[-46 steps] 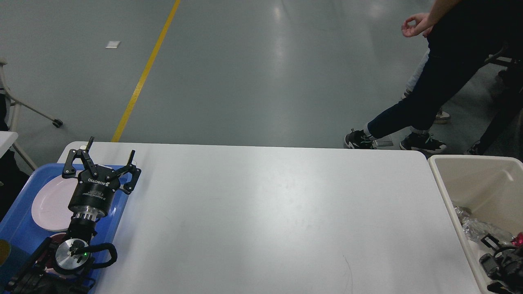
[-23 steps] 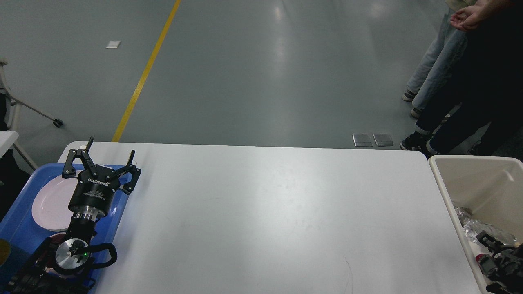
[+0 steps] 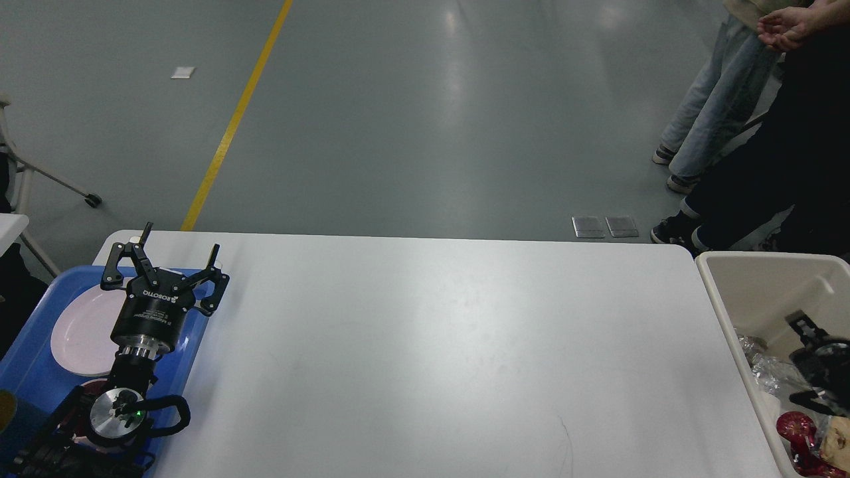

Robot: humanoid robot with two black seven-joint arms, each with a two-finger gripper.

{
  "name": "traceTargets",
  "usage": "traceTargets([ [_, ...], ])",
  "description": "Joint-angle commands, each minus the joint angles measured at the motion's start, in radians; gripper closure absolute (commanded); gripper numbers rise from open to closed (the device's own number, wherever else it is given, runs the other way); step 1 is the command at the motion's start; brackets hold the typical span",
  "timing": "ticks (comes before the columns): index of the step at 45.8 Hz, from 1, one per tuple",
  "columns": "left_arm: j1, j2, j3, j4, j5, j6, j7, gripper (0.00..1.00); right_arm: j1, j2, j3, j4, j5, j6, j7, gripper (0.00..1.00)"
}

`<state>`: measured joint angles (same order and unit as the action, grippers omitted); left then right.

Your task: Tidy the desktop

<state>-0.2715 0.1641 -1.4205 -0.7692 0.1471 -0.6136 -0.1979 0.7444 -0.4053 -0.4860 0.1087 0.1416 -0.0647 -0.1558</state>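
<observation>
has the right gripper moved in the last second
Yes. The right gripper has risen farther up inside the beige bin, toward its far wall.

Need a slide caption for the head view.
Left gripper open over the tray; right gripper over the bin.

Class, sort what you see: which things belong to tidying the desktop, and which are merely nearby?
Job:
desktop
blue tray with white plate
beige bin holding rubbish
left gripper
right gripper

Nearby:
bystanders' legs
yellow floor line
</observation>
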Motion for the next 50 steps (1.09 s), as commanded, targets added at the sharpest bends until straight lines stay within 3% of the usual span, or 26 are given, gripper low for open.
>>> traceTargets([
  [1,0.0,0.0,0.0,-0.001,0.0,0.0,0.0,0.03,0.096,-0.087,0.332,0.152,0.0,0.002,0.108,0.0],
  [6,0.0,0.0,0.0,-0.001,0.0,0.0,0.0,0.03,0.079,-0.174,0.784,0.319,0.0,0.008,0.185,0.0],
  [11,0.0,0.0,0.0,0.001,0.0,0.0,0.0,0.03,-0.011,-0.178,1.142,0.463,-0.02,0.014,0.191,0.0],
  [19,0.0,0.0,0.0,0.001,0.0,0.0,0.0,0.03,-0.17,-0.127,1.424,0.678,-0.134,0.02,0.214,0.0],
  [26,0.0,0.0,0.0,-0.001,0.0,0.0,0.0,0.04,-0.342,0.042,1.679,0.769,-0.353,0.068,0.33,0.0],
  [36,0.0,0.0,0.0,-0.001,0.0,0.0,0.0,0.03,-0.477,0.233,1.862,0.784,-0.527,0.068,0.522,0.0],
  [50,0.0,0.0,0.0,-0.001,0.0,0.0,0.0,0.04,-0.5,0.272,1.882,0.81,-0.524,0.14,0.544,0.0],
])
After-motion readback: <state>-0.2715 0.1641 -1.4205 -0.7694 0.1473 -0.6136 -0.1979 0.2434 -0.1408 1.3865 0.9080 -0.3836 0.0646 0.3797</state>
